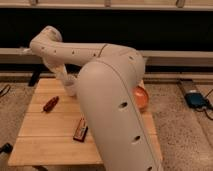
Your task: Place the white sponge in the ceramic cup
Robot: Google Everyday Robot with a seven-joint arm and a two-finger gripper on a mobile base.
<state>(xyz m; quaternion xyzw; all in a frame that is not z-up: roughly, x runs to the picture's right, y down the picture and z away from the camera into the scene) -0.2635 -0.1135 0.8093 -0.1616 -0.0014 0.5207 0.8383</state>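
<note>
White robot arm filling foreground, gripper well above wooden table, red screwdriver left, dark bar centre, orange bowl right
</note>
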